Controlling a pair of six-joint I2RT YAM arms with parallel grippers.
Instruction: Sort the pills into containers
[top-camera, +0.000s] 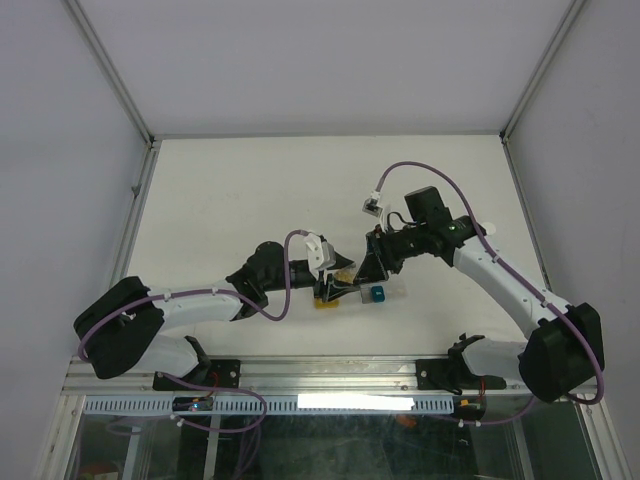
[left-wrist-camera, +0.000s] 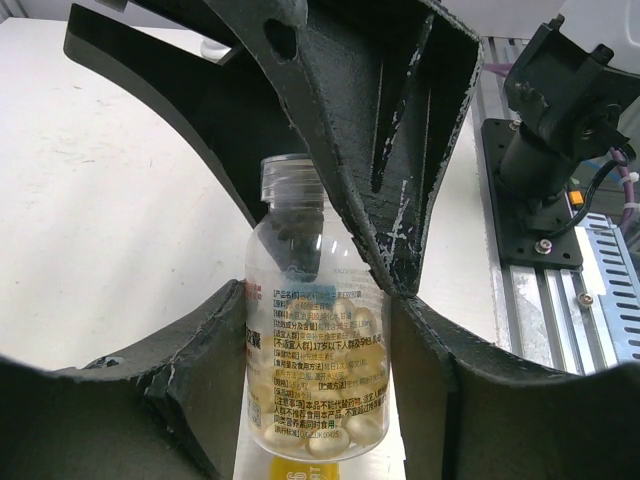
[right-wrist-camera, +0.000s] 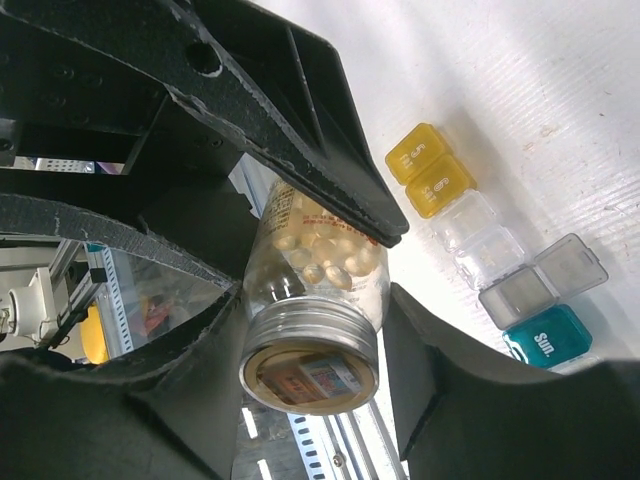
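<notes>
Sorting not begun: pills (right-wrist-camera: 325, 255) sat in the bottle (left-wrist-camera: 315, 410) pinched by the left gripper (left-wrist-camera: 315, 335). The right gripper (right-wrist-camera: 315, 330) straddled its top, grip unclear. The containers (right-wrist-camera: 470, 225) waited on the table below the grippers.

Pills (right-wrist-camera: 322, 250) in bottle (right-wrist-camera: 318, 305) w/ containers (right-wrist-camera: 490, 240) in row on table (right-wrist-camera: 560, 100) just beside it.
</notes>
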